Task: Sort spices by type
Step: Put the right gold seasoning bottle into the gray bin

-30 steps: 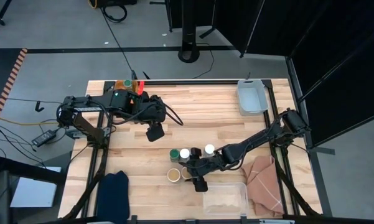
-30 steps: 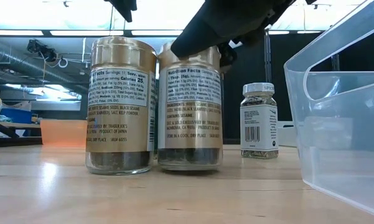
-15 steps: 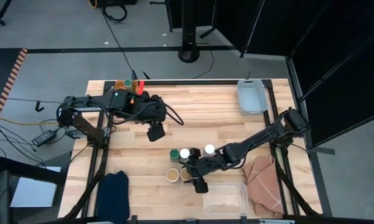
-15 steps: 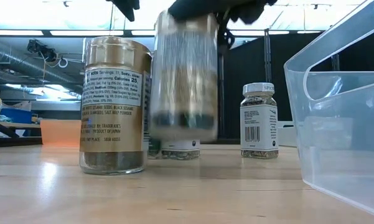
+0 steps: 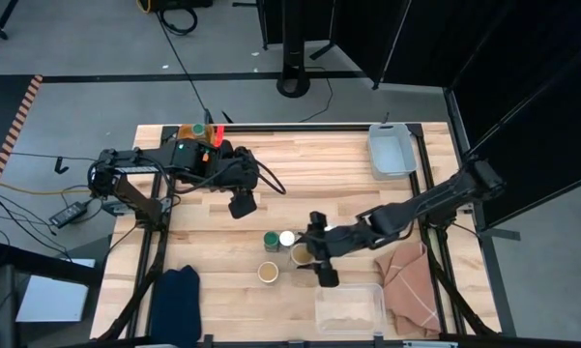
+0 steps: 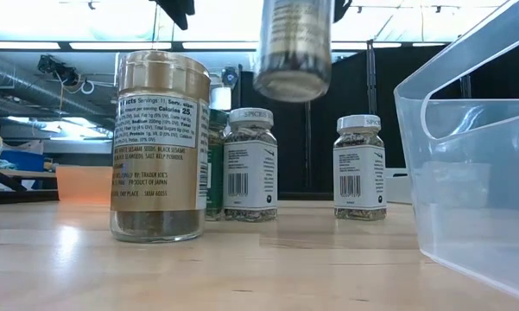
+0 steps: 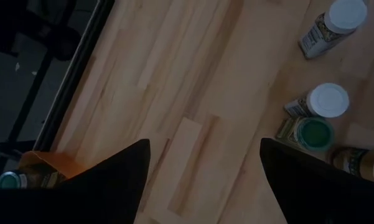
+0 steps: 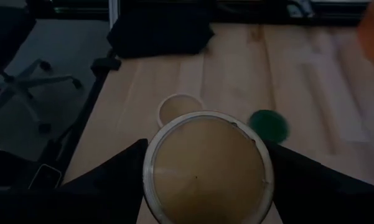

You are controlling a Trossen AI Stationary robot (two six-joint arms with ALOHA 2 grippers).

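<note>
Step in hand: right gripper (image 8: 202, 186) clenched on a tan-lidded round glass spice jar (image 8: 205, 167), lifted clear of the wooden surface (image 5: 309, 184) above the cluster. Next, I'd judge: carry it away from the other tan-lidded jar (image 5: 268, 272), lower upright w/o bumping. Left gripper (image 7: 202, 177) spread, empty, well apart.

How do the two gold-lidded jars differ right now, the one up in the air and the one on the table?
The lifted tan-lidded glass spice jar hangs clear of the wooden table, clamped in the right gripper; the standing tan-lidded glass spice jar rests upright on the wood with nothing holding it. The standing one shows its printed label whole; the lifted one is cut off at the top of the low view. Both have tan lids.
</note>
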